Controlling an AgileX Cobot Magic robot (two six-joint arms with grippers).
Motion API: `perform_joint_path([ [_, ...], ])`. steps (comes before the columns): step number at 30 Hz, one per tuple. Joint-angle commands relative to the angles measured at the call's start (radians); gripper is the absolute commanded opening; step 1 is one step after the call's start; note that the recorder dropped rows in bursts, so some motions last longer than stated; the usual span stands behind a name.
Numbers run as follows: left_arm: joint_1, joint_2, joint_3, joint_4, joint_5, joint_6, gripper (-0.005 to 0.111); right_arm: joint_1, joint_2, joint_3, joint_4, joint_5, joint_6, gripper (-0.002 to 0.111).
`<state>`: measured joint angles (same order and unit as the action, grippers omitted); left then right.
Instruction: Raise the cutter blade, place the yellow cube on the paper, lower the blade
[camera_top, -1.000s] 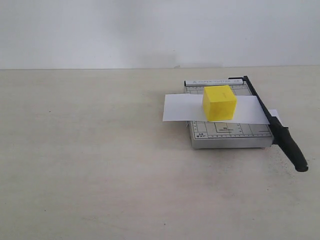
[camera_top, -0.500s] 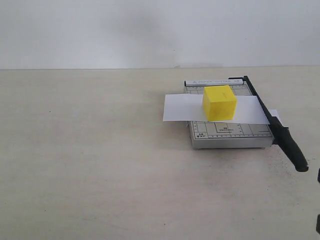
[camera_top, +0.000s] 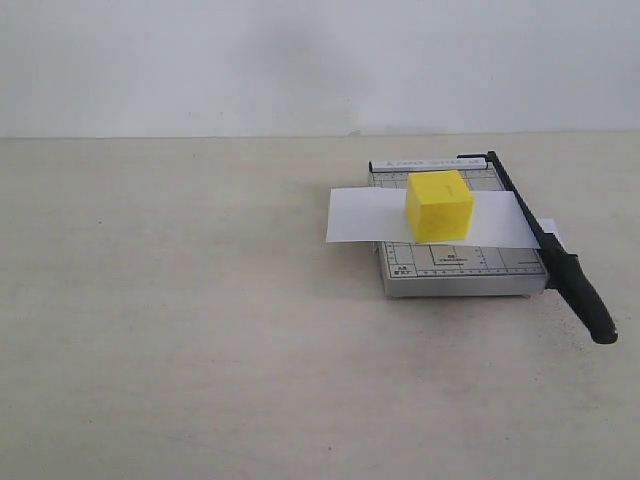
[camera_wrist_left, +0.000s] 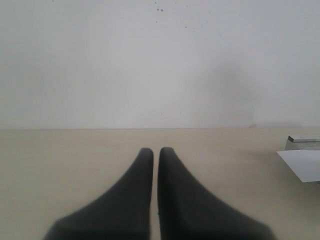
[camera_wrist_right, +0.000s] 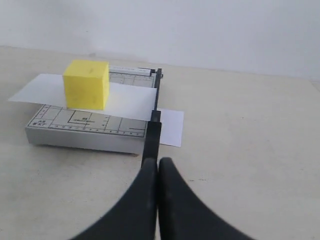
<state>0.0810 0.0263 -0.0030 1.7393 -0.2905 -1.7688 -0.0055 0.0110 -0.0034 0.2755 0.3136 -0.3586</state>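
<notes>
Right claw (camera_wrist_right: 158, 162) clenched, empty (left claw (camera_wrist_left: 156, 151) likewise); cutter blade (camera_wrist_right: 152, 135) handle straight ahead of tips.

cube (camera_top: 439, 205) on paper (camera_top: 365, 214), paper across cutter base (camera_top: 460, 265)

The right gripper (camera_wrist_right: 158, 162) probably hides the cutter blade (camera_wrist_right: 152, 136) handle's end.

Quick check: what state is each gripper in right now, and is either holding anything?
Left gripper: closed, holding nothing.
Right gripper: closed, holding nothing; the cutter blade lies ahead of it, not gripped.
</notes>
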Motion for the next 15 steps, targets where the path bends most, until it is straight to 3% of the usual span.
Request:
perform_joint_path([
  [1,-0.007,0.000,0.003,0.005,0.002,-0.012,0.004,-0.035,0.012,0.003,-0.029,-0.008,0.114,0.000],
  [6,-0.007,0.000,0.003,0.005,0.002,-0.012,0.004,-0.035,0.012,0.003,-0.293,0.013,0.319,0.000],
  [15,-0.007,0.000,0.003,0.005,-0.006,-0.012,0.004,-0.035,0.012,0.003,-0.234,0.008,0.320,0.000],
])
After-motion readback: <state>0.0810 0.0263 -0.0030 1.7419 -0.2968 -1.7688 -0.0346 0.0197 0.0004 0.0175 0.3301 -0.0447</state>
